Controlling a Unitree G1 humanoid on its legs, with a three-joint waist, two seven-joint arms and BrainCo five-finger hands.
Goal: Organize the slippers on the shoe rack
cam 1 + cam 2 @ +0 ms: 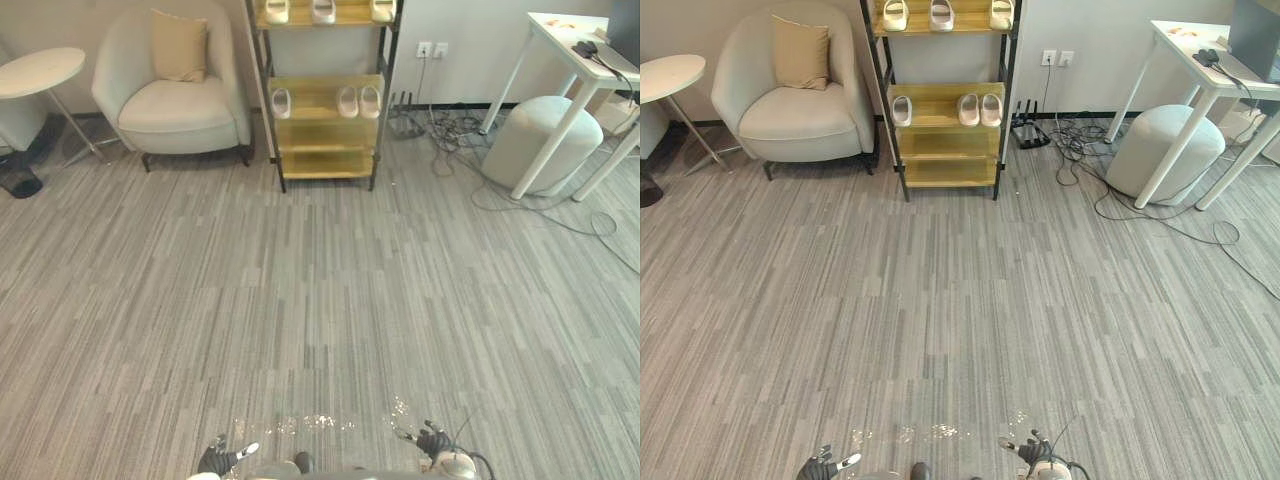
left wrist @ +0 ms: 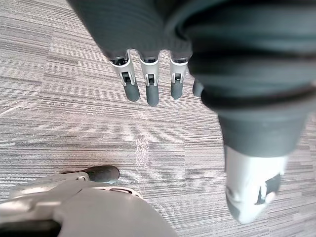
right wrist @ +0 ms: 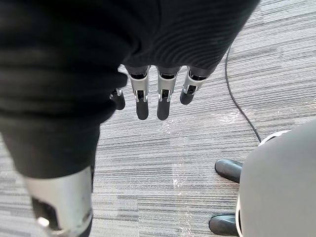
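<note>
Six pale slippers (image 1: 323, 10) are on the shoe rack (image 1: 325, 150), which stands at the far side of the room against the wall. Three sit spaced apart on the upper shelf. Three more are on the shelf below, with one at its left end (image 1: 282, 102) and two close side by side towards the right (image 1: 358, 101).

A wide stretch of grey striped carpet (image 1: 320, 300) lies between the rack and the robot's two hands at the near edge. The left hand (image 2: 148, 79) hangs over the carpet with its fingers straight and relaxed, holding nothing. The right hand (image 3: 150, 94) hangs the same way, fingers loose and empty.

Just left of the rack is one armchair (image 1: 175, 105) with one cushion (image 1: 180, 45), and further left one round side table (image 1: 40, 70). To the right are loose cables (image 1: 450, 130), one pale pouf (image 1: 545, 140) and one white desk (image 1: 570, 45).
</note>
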